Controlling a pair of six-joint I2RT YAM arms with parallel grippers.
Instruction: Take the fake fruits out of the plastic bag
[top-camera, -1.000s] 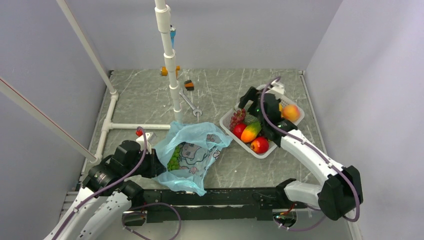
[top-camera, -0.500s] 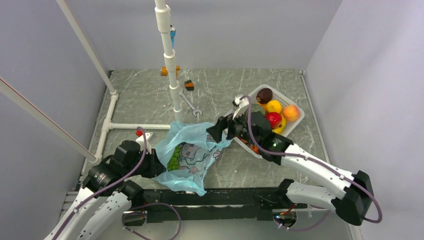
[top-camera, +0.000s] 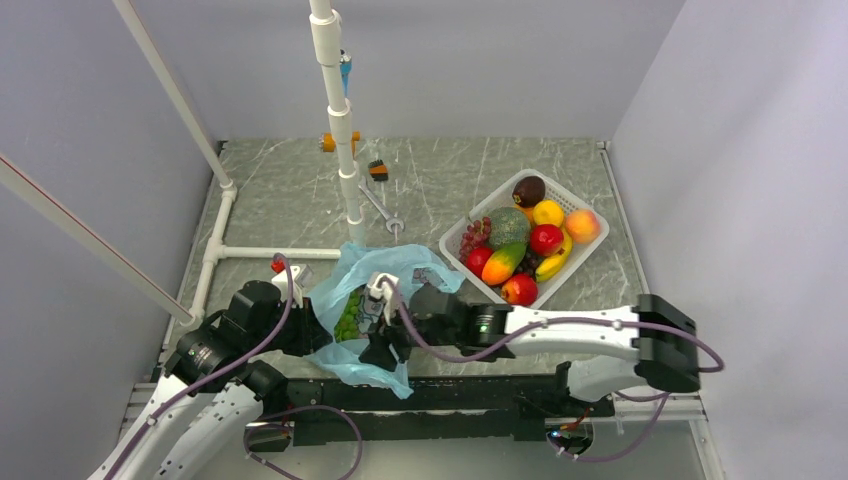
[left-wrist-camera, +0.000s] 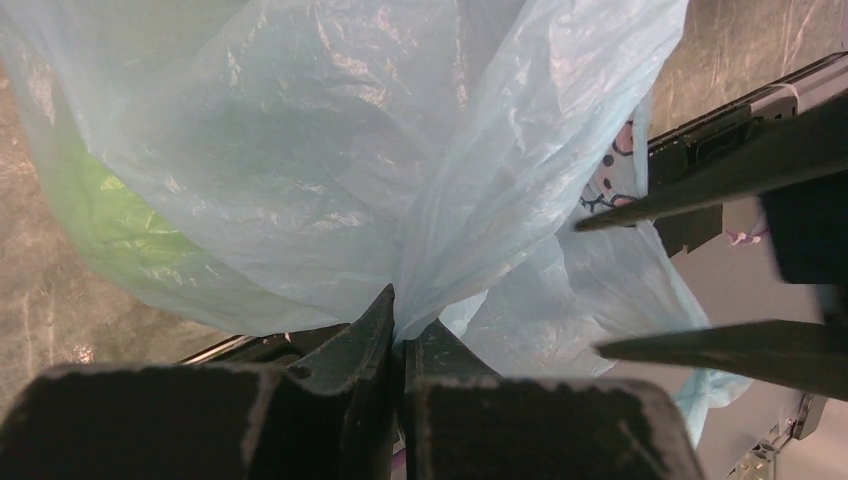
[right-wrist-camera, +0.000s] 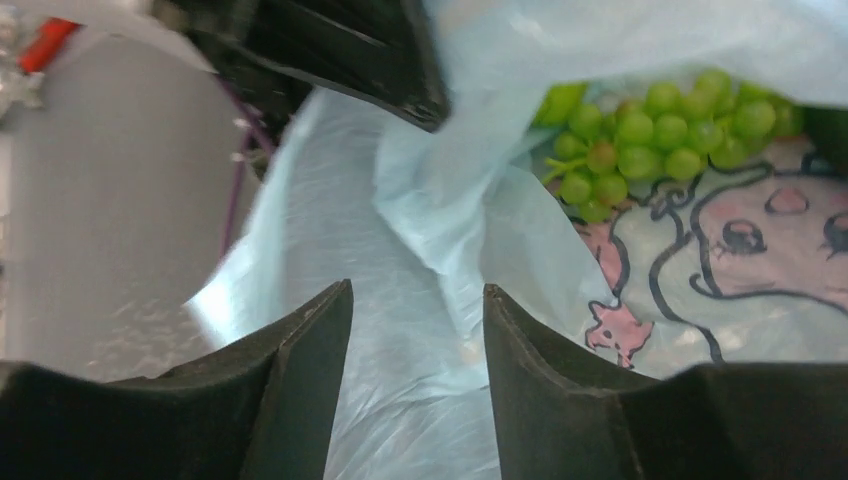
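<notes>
Grey marble table, pale walls. Light-blue plastic bag lies crumpled, no clear long side. My left gripper pinches it; my right gripper gapes.

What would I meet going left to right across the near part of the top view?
left claw → grapes → right claw → basket. The bag spans the first three, so it has no place in the order.
</notes>
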